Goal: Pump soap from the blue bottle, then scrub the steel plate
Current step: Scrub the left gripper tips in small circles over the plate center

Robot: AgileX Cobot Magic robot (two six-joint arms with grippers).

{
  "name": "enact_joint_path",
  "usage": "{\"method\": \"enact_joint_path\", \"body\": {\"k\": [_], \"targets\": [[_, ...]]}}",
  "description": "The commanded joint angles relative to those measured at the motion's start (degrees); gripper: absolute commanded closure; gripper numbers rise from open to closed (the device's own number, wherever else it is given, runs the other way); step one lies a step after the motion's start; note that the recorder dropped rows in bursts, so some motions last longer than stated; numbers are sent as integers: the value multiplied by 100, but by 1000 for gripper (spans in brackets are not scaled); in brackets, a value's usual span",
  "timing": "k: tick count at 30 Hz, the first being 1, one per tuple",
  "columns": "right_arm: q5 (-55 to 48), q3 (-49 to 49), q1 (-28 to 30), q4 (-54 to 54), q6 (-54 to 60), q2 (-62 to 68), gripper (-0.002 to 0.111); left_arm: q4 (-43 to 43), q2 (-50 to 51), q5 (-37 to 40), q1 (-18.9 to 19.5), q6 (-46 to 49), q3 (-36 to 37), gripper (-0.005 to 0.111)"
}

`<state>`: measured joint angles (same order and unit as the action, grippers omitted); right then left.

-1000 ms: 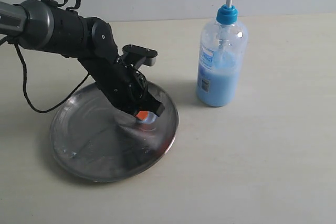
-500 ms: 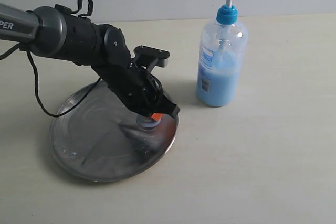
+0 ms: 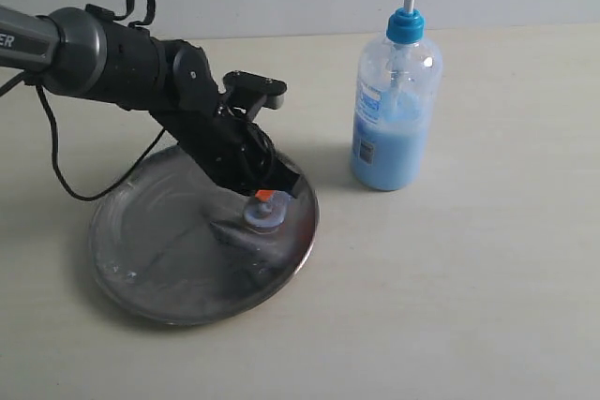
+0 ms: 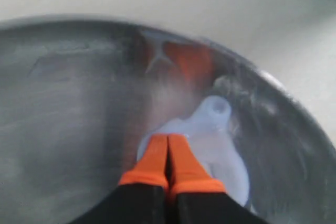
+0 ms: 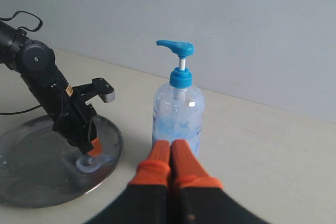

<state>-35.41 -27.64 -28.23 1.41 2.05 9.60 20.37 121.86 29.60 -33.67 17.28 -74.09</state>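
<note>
The steel plate [image 3: 159, 250] lies on the table at the left, wide, shiny and streaky. A pale blue smear of soap [image 3: 262, 215] sits near its right rim. My left gripper [image 3: 265, 198] is shut with nothing held, its orange tips touching down into the soap [image 4: 215, 140] on the plate [image 4: 63, 103]. The blue bottle [image 3: 396, 110] stands upright to the right of the plate, pump head up. My right gripper [image 5: 170, 148] is shut and empty, held back from the bottle [image 5: 177, 111]; it does not show in the exterior view.
A black cable [image 3: 56, 166] loops down from the left arm onto the table beside the plate. Pale tabletop [image 3: 469, 306] stretches in front of and to the right of the bottle. A grey wall [image 5: 236, 24] stands behind.
The left gripper has slid on the plate: out toward the right rim, then back a little, leaving the soap smeared there. The bottle has not moved.
</note>
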Motion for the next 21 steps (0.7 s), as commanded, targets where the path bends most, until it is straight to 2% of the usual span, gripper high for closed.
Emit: {"method": "enact_joint_path", "body": {"k": [1,6,12,21], "targets": [[78,34,19,15,-8,-24,108,-159,80,792,240,-99,60,107],[78,34,19,12,-8,-142,108,-159,80,1260,229,-86,60,107],[155,126,19,12,-8,-320,108,-37,80,1357,67,-34,60,107],[269,218,19,12,-8,-383,108,146,80,501,-221,75,60,107]]}}
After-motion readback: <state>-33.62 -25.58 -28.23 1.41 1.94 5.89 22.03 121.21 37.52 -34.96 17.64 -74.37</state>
